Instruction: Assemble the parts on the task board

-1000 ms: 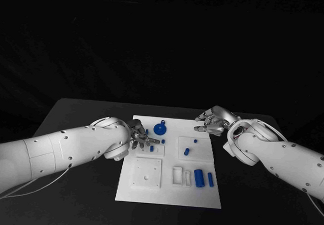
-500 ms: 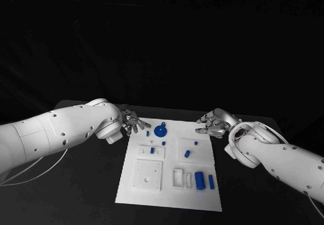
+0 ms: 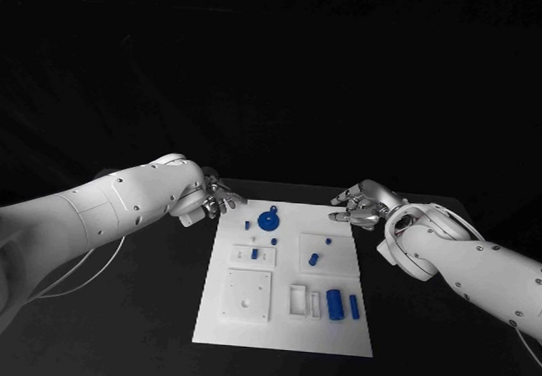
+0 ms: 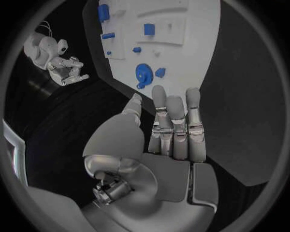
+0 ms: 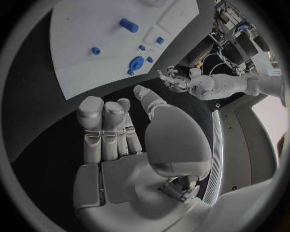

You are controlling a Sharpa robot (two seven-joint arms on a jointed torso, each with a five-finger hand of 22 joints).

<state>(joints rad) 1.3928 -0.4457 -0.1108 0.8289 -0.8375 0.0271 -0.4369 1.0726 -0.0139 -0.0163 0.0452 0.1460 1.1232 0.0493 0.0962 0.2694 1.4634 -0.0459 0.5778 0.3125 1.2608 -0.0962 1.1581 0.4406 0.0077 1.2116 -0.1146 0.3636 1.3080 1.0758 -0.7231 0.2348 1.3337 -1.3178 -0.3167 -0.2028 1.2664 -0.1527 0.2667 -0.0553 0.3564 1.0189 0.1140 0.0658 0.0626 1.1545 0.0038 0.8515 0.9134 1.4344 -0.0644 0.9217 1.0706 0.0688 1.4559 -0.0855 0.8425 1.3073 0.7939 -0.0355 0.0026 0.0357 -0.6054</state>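
The white task board [image 3: 280, 329] lies in the middle of the black table. A round blue part [image 3: 269, 220] sits near its far edge, small blue pieces [image 3: 314, 258] in its middle, and two blue cylinders [image 3: 334, 301] near its right front. My left hand [image 3: 216, 201] hovers just off the board's far left corner, fingers straight and holding nothing. My right hand [image 3: 360, 204] hovers off the far right corner, also holding nothing. The left wrist view shows my left hand [image 4: 172, 130] facing the round blue part [image 4: 143, 75]. The right wrist view shows my right hand [image 5: 121, 135] over the table beside the board [image 5: 84, 63].
White recessed blocks [image 3: 247, 292] take up the board's near left. Bare black table [image 3: 145, 316] lies on both sides of the board. Each wrist view catches the other hand across the board: the right hand [image 4: 66, 70] and the left hand [image 5: 175, 82].
My left hand has drawn back from over the board's far left area to beyond its corner, holding nothing. The right hand has hardly moved.
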